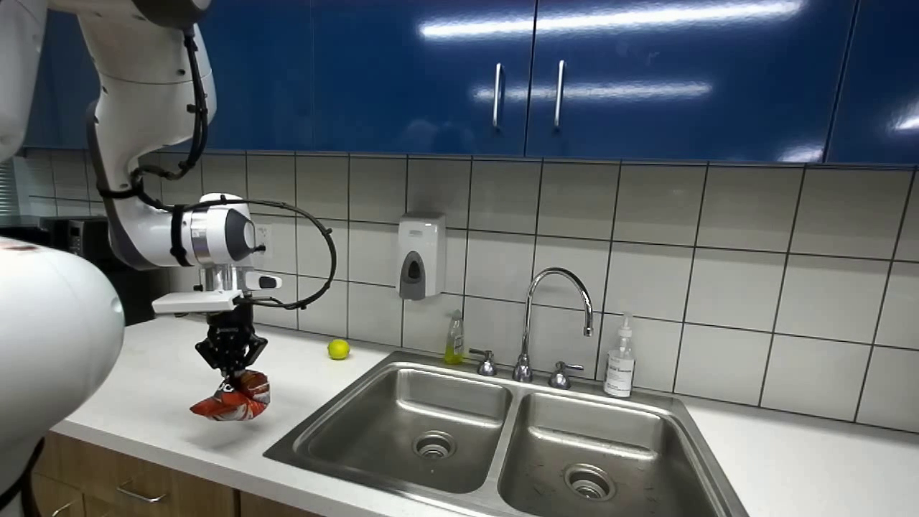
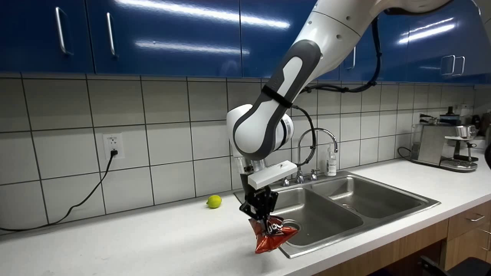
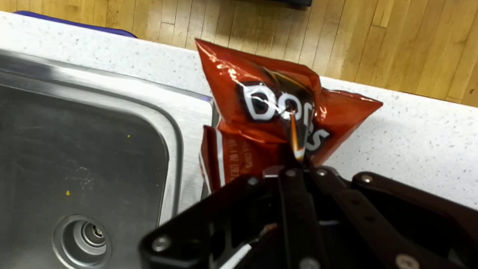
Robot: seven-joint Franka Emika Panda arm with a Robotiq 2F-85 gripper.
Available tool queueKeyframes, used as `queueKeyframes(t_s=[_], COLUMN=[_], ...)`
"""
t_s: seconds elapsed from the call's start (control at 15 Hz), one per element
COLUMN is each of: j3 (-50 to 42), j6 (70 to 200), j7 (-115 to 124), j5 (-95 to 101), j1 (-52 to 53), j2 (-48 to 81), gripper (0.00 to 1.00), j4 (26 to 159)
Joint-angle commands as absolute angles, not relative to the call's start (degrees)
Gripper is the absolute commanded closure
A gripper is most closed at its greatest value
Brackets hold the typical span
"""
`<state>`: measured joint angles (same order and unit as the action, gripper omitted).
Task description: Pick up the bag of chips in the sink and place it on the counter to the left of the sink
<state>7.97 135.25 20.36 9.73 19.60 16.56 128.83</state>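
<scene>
The red bag of chips [image 1: 250, 401] hangs from my gripper [image 1: 231, 379] in both exterior views, slightly above the white counter [image 1: 154, 373] to the left of the sink [image 1: 505, 434]. In an exterior view the bag [image 2: 270, 240] is just left of the sink's edge, below the black fingers of the gripper [image 2: 264, 224]. In the wrist view the bag [image 3: 227, 89] is crumpled and pinched between the fingertips [image 3: 300, 164], beside the sink rim [image 3: 191, 149] and over the counter. The fingertips are partly hidden by the bag. Both sink basins hold no bag.
A yellow-green lemon [image 1: 338, 349] lies on the counter near the wall. A faucet [image 1: 526, 316], a green soap bottle [image 1: 454, 339] and a white pump bottle [image 1: 619, 368] stand behind the sink. A power cord [image 2: 80, 205] runs along the wall. Blue cabinets [image 1: 402, 79] hang above.
</scene>
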Motion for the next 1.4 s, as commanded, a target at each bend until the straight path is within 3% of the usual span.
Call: queueKeyframes(t_s=[0.0, 1.33], j3=[7.9, 3.4], j6=[136.2, 135.3], j7=[24.7, 31.6], j5=[11.3, 11.1], j1=[20.8, 27.3], j2=[20.2, 32.5], gripper=[1.0, 1.0], j4=[126.0, 111.3])
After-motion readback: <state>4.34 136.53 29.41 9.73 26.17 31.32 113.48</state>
